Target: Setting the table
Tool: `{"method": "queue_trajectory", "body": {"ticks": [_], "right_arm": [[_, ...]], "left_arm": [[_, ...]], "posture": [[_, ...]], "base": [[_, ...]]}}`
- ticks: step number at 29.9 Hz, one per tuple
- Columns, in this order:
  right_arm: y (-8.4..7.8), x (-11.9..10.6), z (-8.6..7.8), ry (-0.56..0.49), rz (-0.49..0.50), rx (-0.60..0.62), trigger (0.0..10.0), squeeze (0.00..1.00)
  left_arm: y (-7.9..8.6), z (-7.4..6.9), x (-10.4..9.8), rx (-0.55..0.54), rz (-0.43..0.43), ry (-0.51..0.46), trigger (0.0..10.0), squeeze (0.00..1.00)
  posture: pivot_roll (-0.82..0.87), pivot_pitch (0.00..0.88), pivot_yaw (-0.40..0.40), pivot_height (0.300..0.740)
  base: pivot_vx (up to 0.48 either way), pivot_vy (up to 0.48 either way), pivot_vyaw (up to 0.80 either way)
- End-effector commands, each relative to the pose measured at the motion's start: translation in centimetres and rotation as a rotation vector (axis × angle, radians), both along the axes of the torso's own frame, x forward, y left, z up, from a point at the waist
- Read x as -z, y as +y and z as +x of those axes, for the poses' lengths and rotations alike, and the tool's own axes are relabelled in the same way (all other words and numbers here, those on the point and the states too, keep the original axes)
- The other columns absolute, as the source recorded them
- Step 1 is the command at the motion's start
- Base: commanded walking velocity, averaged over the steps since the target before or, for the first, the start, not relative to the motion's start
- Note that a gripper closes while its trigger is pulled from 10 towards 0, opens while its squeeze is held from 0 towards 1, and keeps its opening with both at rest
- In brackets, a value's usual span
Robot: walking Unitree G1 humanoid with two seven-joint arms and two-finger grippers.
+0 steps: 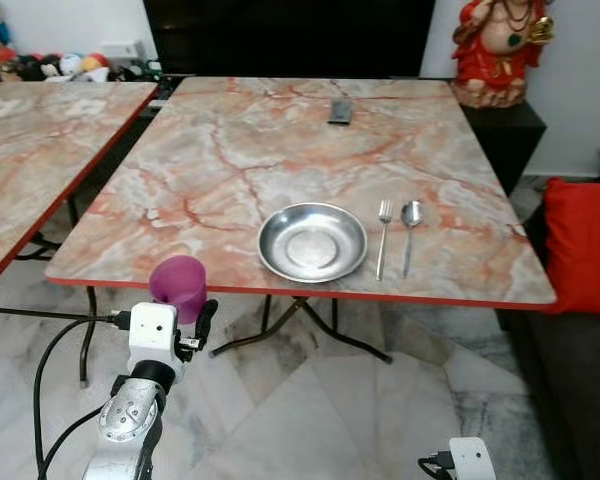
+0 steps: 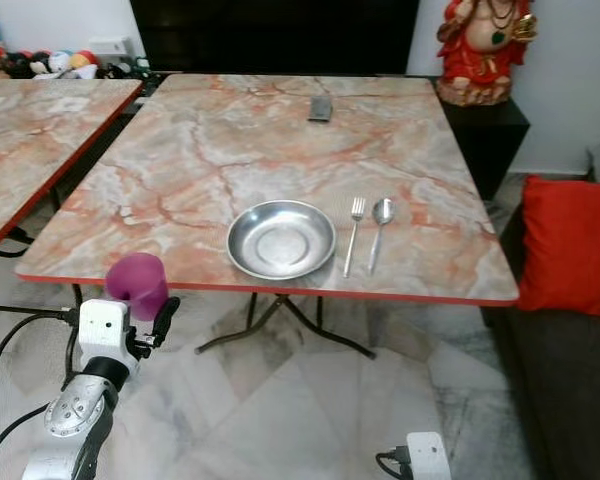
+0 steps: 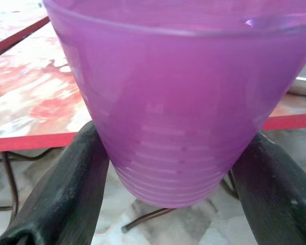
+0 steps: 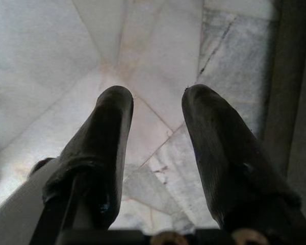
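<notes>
Purple translucent plastic cup (image 1: pixel 178 286) sits clamped between the two black fingers (image 3: pixel 66 194) of the left claw (image 1: pixel 185 310), held upright just off the near red edge of the marble-patterned counter (image 1: pixel 230 160), toward its left corner, over the pale tiled floor (image 1: pixel 310 420). On the counter, close to that near edge, a round shallow steel plate (image 1: pixel 312 242) lies with a steel fork (image 1: pixel 383 236) just to its right and a steel spoon (image 1: pixel 410 232) beside the fork, both pointing away from the robot. A dark flat remote control (image 1: pixel 340 111) rests near the far edge. The right claw (image 4: pixel 158 168) hangs low over the floor, fingers parted with nothing between them. A second marble counter (image 1: pixel 40 140) stands to the left, a red figurine (image 1: pixel 495 45) on a dark cabinet at the far right, and a red cushion (image 1: pixel 583 245) beside the table's right side.
</notes>
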State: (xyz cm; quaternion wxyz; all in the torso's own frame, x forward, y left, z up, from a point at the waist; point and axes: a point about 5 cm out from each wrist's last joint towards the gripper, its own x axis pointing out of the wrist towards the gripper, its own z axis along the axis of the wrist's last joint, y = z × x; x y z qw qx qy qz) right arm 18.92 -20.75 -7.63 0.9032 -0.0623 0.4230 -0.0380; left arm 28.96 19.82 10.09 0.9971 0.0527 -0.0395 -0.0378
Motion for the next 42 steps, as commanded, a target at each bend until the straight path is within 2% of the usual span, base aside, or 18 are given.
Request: {"method": "queue_trajectory", "body": {"ticks": [1,8,42], "right_arm": [[0.48,0.3,-0.4,0.016,0.012,-0.007,10.0,0.0],[0.5,0.3,-0.42,0.014,0.012,-0.006,10.0,0.0],[0.46,0.23,-0.25,0.015,0.011,-0.008,10.0,0.0]], "left_arm": [[0.37,-0.2,-0.33,0.002,-0.016,-0.017,10.0,0.0],[0.19,-0.08,-0.41,0.013,-0.016,-0.012,10.0,0.0],[0.55,0.26,-1.14,0.007,-0.024,-0.024,10.0,0.0]], "posture": [[0.02,0.092,0.025,0.74],[0.02,0.086,0.026,0.74],[0.02,0.108,0.019,0.74]], "base": [[0.0,0.0,0.0],[0.0,0.0,0.0],[0.308,0.0,0.0]]}}
